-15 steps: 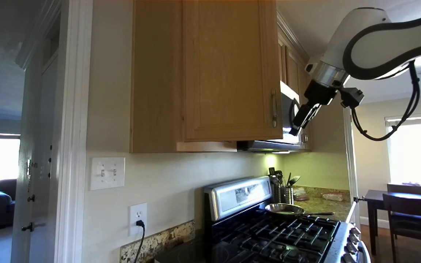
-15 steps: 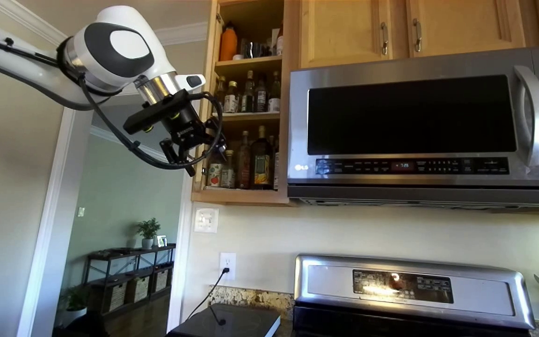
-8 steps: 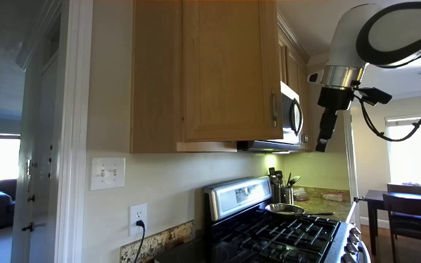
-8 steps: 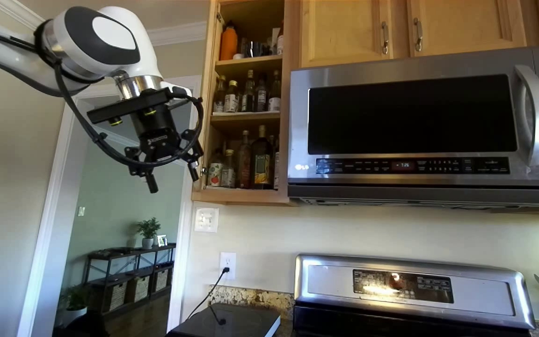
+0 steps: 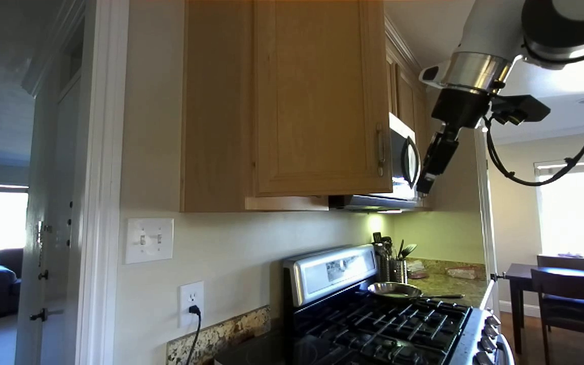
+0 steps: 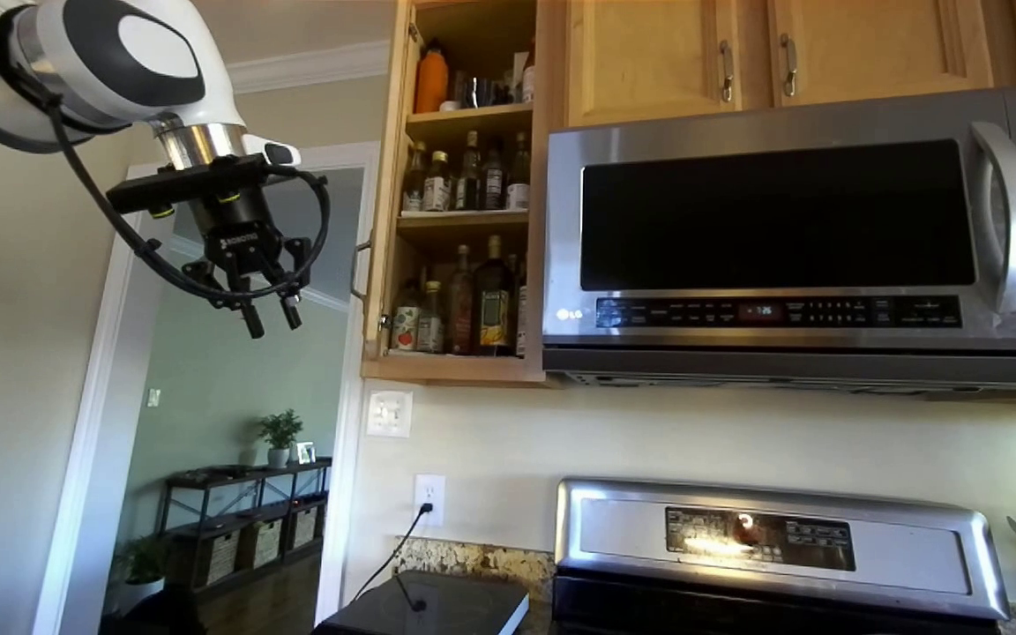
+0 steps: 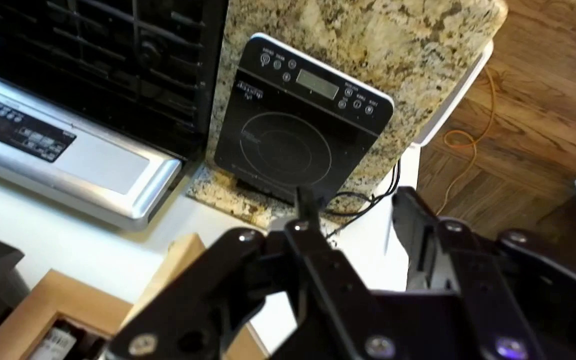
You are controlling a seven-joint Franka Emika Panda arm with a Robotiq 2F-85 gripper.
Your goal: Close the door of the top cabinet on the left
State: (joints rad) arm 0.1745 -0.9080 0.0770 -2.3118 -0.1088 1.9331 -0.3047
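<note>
The door, tan wood with a recessed panel and a slim silver handle, stands swung open. Nearly edge-on, its handle juts out left of the top cabinet, whose shelves are exposed. My gripper hangs left of that handle, pointing down and apart from it. Past the door's handle edge, the gripper appears with its fingers tilted toward the microwave side. In the wrist view the gripper is partly open, with nothing between its fingers. The cabinet frame shows at lower left.
A steel microwave hangs right of the cabinet, above the stove. Bottles fill the cabinet shelves. An induction plate lies on the granite counter. A doorway opens behind the arm, with a dark shelf unit.
My gripper has drawn away from the door, uncovering the handle in an exterior view. It has swung to point more downward, and its fingers have come closer together. The door has not moved.
</note>
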